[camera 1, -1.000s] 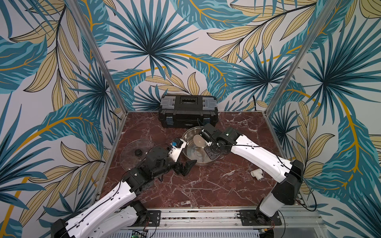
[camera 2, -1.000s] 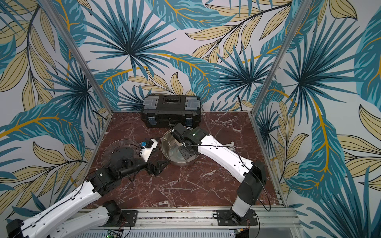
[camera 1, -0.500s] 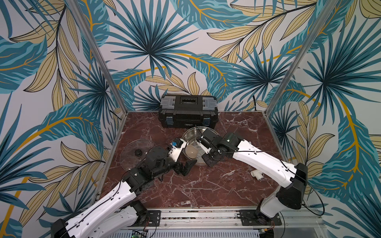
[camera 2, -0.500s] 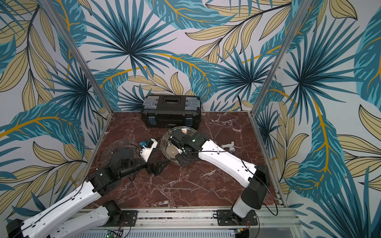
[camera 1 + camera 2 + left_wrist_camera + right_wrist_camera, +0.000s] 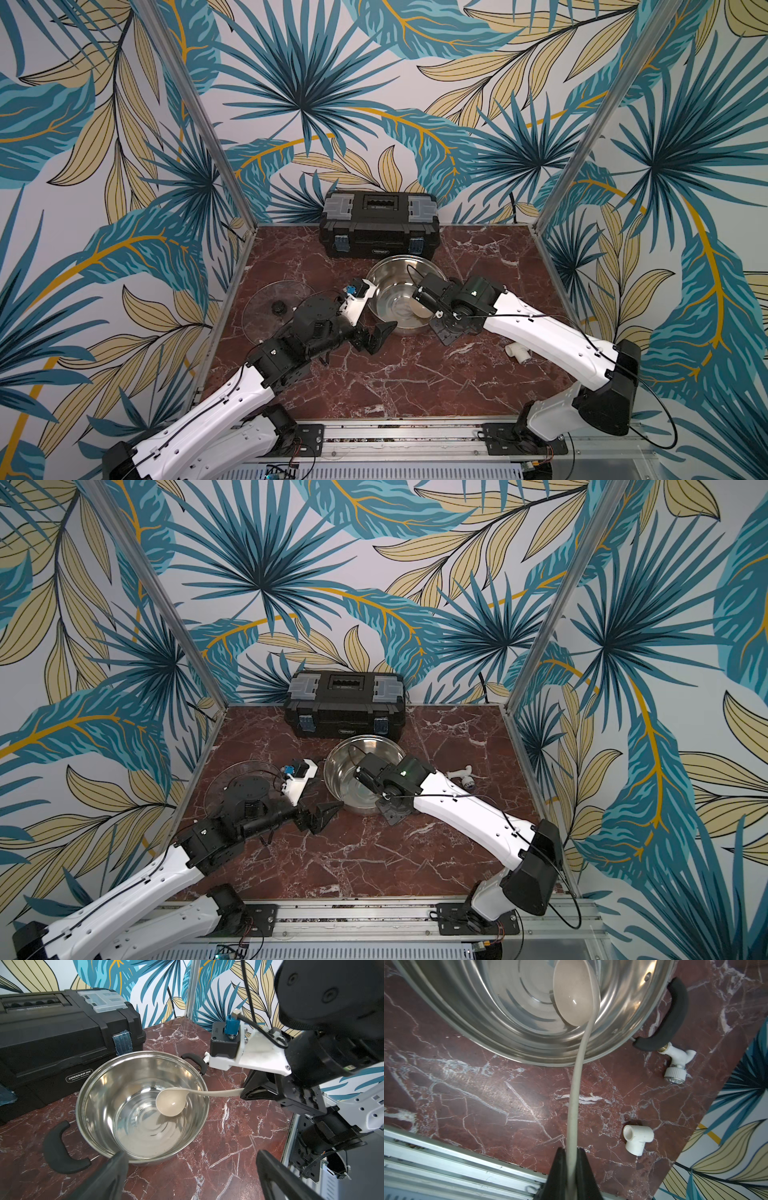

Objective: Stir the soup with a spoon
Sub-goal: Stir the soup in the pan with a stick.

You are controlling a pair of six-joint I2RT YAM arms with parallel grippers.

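– Spoon first: where does it sit?
– Its round bowl is down inside the pot, hollow side up, on the side nearest the surface's right edge. The slim handle rises over the rim there and runs out to the right gripper.
– And that claw?
– Pinched together on the handle's end. Its wrist view shows the 2 black fingers pressed against the beige stem from both sides.
– Does the spoon's bowl touch the steel bottom?
– Cannot tell. It lies low in the pot, near the wall.
– Where is the pot itself?
– On the marble surface, toward the middle of the far edge. It is just in front of the black toolbox, which stands along that edge. The pot has 2 black loop handles, 1 on each side.
– Left gripper?
– Spread wide apart and holding nothing, high over the surface just beside the pot's near-left side. In its wrist view 1 fingertip overlaps the pot's wall, but I cannot tell whether it touches.
– Anything else lying about?
– Clear glass lid flat near the left edge and a white T-fitting near the right edge. A white tap fitting lies just beside the pot's right-hand handle.
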